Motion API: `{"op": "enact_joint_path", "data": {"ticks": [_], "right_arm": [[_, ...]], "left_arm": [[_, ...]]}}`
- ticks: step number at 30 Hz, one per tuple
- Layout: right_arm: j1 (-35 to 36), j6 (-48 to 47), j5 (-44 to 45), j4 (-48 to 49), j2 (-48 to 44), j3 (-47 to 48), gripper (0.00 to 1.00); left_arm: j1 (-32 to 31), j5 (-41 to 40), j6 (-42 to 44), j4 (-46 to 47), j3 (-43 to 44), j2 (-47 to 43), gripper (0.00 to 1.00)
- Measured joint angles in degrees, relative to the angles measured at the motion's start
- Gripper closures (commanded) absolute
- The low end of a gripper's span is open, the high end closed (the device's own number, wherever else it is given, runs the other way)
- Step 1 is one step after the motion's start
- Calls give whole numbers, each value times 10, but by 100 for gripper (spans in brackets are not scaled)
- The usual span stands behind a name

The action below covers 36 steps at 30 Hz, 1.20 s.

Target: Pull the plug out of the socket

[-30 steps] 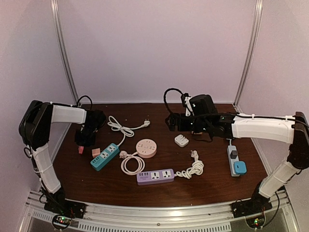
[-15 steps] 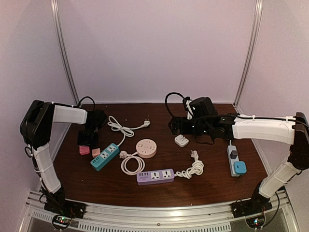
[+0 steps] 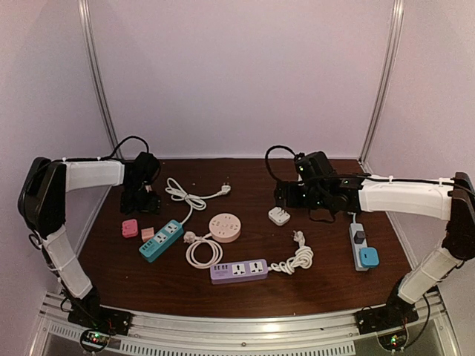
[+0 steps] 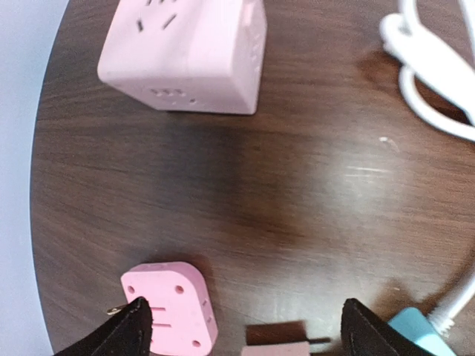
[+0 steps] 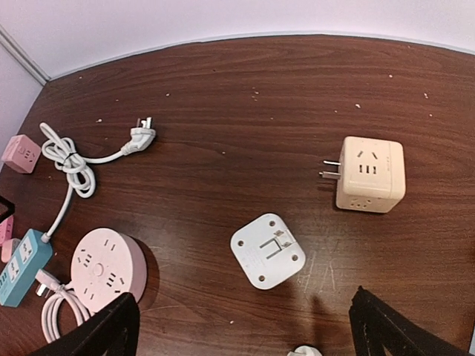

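A flat pink plug (image 3: 129,228) (image 4: 172,311) lies loose on the wood, left of the teal power strip (image 3: 161,240) (image 4: 417,335) and apart from it. A second pinkish block (image 3: 148,233) (image 4: 278,343) sits at the strip's near end; I cannot tell if it is plugged in. My left gripper (image 3: 139,208) (image 4: 249,340) hangs open just above the pink plug, holding nothing. Over a white adapter (image 3: 279,216) (image 5: 269,251) lying prongs-up, my right gripper (image 3: 282,199) (image 5: 245,335) stands wide open and empty.
A pink cube socket (image 4: 185,52) (image 5: 18,152) sits beyond the left gripper. A cream cube socket (image 5: 369,174) lies near the white adapter. A round pink socket (image 3: 224,228), a purple strip (image 3: 238,271), a white strip (image 3: 358,246) with a blue plug (image 3: 368,257), and coiled white cables (image 3: 185,194) lie around.
The left gripper has opened and let go of the pink plug, which now rests on the table; that arm drew up and back. The right arm shifted slightly right.
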Motion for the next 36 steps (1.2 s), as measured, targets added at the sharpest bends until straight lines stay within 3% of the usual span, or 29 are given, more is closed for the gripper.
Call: {"op": "enact_joint_path", "data": {"ticks": [8,22,27,31,36], "right_arm": [[-72,53,21,-35,-6,-38,0],[-216,126,40,-119,-140,-177,1],[-242,128,40,-138,-163,-194,11],[-246,128,31,-144,-164,-205,29],[-246,130,13,-148,-157,-217,38]], "left_arm": [[-16,98,15,39,0,-75,5],[-159,204,25,90,2,-94,4],[-179,219,24,96,9,-94,4],[-182,226,22,104,10,-93,4],[-182,230,21,105,10,-93,4]]}}
